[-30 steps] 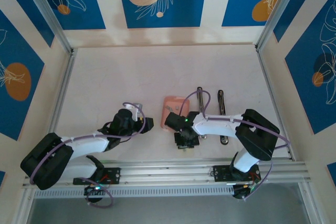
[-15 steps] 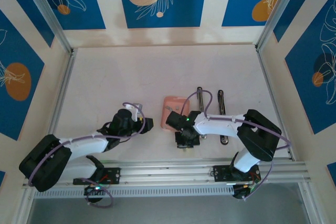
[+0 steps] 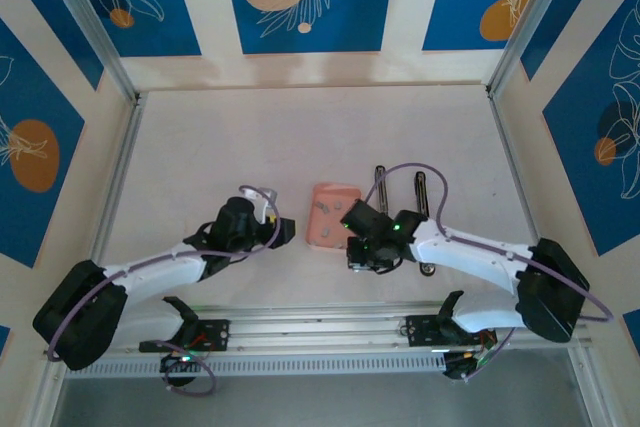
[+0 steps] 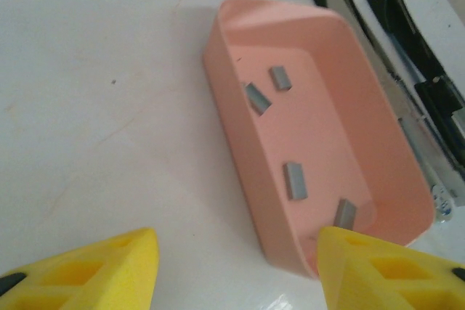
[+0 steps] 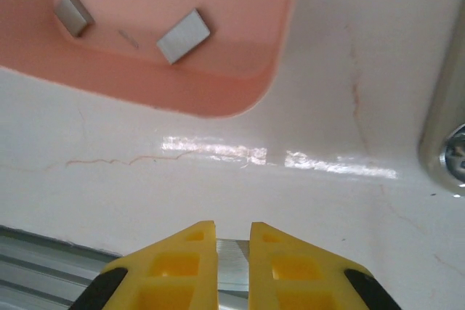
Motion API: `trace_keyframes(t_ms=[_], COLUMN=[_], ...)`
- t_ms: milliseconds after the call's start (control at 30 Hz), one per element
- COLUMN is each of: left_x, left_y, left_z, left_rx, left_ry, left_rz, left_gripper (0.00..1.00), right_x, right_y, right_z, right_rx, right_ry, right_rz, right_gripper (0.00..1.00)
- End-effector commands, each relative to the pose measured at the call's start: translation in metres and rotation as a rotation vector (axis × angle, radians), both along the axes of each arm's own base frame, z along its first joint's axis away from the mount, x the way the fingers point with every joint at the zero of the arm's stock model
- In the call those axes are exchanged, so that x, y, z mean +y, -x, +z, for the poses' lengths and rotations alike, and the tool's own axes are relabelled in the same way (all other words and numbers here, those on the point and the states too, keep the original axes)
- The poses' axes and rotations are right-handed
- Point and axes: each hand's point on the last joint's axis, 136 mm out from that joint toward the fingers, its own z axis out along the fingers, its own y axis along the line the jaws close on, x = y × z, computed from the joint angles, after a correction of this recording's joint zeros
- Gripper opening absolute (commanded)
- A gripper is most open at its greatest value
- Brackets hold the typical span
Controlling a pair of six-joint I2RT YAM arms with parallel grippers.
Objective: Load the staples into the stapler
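**Change from the earlier overhead frame.** The right arm's elbow has swung out to the lower right. The right gripper (image 3: 363, 261) now sits just right of the pink tray's (image 3: 330, 192) lower corner, leaving the tray uncovered.

**Right gripper.** Its fingers are pressed together on a thin grey staple strip (image 5: 232, 250). The strip's long axis cannot be told.

**Staples.** The remaining staples (image 4: 295, 181) lie flat inside the tray, their long axes pointing several ways.

**Stapler.** The opened stapler (image 3: 422, 197) lies right of the tray, its long axis running top to bottom.

**Left gripper.** The left gripper (image 4: 232, 274) stands spread beside the tray's left wall, holding nothing.
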Motion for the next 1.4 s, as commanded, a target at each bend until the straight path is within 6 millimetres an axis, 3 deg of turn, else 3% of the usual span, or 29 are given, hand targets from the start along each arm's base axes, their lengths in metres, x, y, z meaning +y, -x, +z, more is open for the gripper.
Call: trace_keyframes(t_ms=[0,267,467,567,800,933,1133,1367], left_x=[-0.013,-0.060,-0.113,-0.153,-0.236,-0.277,-0.311,-0.332], left_y=[0.003,-0.011,-0.028,-0.032,-0.031,-0.031,-0.032,-0.029], left_z=[0.011,0.040,0.051,0.057,0.042,0.031,0.016,-0.009], left_rx=[0.004,0.006,-0.010,-0.012,0.031,0.057,0.040,0.022], left_ry=[-0.032,-0.051,-0.156,-0.174,-0.297,-0.264,-0.312,-0.392], left_rz=[-0.068,-0.148,-0.143,-0.163,-0.201,-0.206,-0.234,-0.263], left_gripper=[0.59,0.61,0.66,0.66,0.66,0.61,0.61,0.63], right_x=[-0.007,-0.043,-0.084,-0.114,-0.189,-0.216,-0.243,-0.257], right_y=[-0.010,-0.044,-0.076,-0.093,-0.123,-0.127,-0.130,-0.137], right_z=[0.011,0.042,0.058,0.062,0.073,0.064,0.052,0.048], right_rx=[-0.042,-0.129,-0.183,-0.227,-0.339,-0.342,-0.338,-0.333], right_ry=[-0.060,-0.218,-0.311,-0.339,-0.381,-0.356,-0.295,-0.264], right_rz=[-0.008,-0.051,-0.148,-0.254,-0.500,-0.571,-0.644,-0.688], right_gripper=[0.14,0.14,0.14,0.14,0.14,0.14,0.14,0.14])
